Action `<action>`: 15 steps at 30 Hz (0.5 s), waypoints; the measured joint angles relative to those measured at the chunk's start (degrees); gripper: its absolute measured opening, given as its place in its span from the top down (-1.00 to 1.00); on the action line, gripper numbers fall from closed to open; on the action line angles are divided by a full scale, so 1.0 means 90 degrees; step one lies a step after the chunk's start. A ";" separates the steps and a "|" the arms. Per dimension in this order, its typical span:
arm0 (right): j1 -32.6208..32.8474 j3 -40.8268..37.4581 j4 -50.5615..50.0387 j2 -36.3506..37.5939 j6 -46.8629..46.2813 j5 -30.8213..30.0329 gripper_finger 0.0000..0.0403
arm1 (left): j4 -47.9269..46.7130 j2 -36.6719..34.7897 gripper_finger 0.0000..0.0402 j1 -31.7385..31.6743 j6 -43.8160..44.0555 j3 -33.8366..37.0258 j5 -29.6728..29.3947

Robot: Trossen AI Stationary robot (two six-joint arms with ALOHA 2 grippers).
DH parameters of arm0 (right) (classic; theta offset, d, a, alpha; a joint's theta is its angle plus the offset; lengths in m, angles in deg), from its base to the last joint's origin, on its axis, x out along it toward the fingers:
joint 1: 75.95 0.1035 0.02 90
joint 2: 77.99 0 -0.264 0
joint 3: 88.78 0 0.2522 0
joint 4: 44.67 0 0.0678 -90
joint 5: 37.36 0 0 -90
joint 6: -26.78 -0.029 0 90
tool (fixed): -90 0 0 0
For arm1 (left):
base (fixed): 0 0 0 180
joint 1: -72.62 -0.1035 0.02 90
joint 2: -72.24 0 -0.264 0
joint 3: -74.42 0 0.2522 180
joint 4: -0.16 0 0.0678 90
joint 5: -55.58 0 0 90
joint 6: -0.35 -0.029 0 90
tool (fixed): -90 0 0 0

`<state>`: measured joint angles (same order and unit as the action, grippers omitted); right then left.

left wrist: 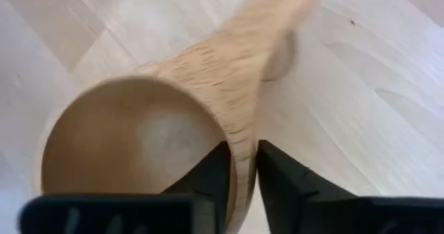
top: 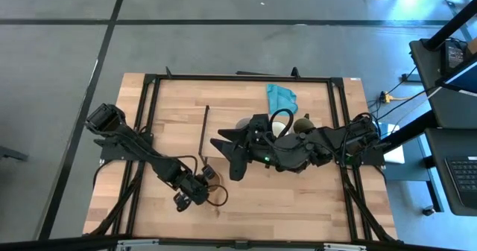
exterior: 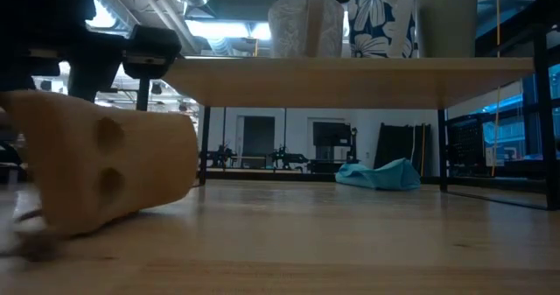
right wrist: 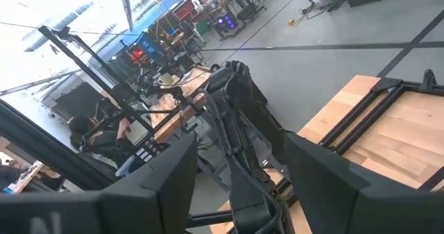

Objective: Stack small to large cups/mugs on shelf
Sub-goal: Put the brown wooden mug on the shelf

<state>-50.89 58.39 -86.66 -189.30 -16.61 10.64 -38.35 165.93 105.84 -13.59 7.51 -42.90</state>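
The brown wooden cup with a long handle (left wrist: 139, 144) is in my left gripper (left wrist: 239, 192) near the table's near left; it also shows tilted at the left of the low view (exterior: 96, 168). The shelf (exterior: 350, 80) stands mid-table on black wire legs. On it stand a whitish cup (exterior: 302, 24), a blue-flowered white cup (exterior: 381, 19) and an olive-green cup (exterior: 446, 15). My right gripper (top: 229, 158) is open and empty above the shelf's left part, and its fingers show spread in the right wrist view (right wrist: 239, 185). My left gripper pinches the wooden cup's rim wall (left wrist: 241, 161) beside the root of the handle, one finger (left wrist: 208, 182) inside the bowl and one finger (left wrist: 284, 185) outside. The handle (left wrist: 277, 19) runs away from the fingers. The cup sits tilted, low over the table; whether it touches, I cannot tell.
A teal cloth (top: 282, 97) lies at the table's far side behind the shelf, also in the low view (exterior: 381, 174). The black table frame (top: 149, 80) runs round the tabletop. Bare wood (top: 298, 199) lies along the near right.
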 joint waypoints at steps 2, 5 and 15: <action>0.0000 0.0000 0.0002 0.0000 0.0000 0.0000 -0.08 | -0.0014 0.0000 0.76 0.0000 0.0016 -0.0002 0.0006; 0.0000 0.0000 0.0000 0.0000 0.0000 0.0000 -0.08 | -0.0021 0.0000 0.82 0.0005 0.0118 -0.0002 -0.0128; 0.0000 0.0000 -0.0094 0.0000 0.0000 -0.0003 -0.08 | -0.0101 0.0002 0.86 -0.0007 0.0331 -0.0110 0.0220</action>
<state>-50.89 58.39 -87.50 -189.30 -16.61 10.62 -39.26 165.95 105.77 -10.61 6.52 -40.92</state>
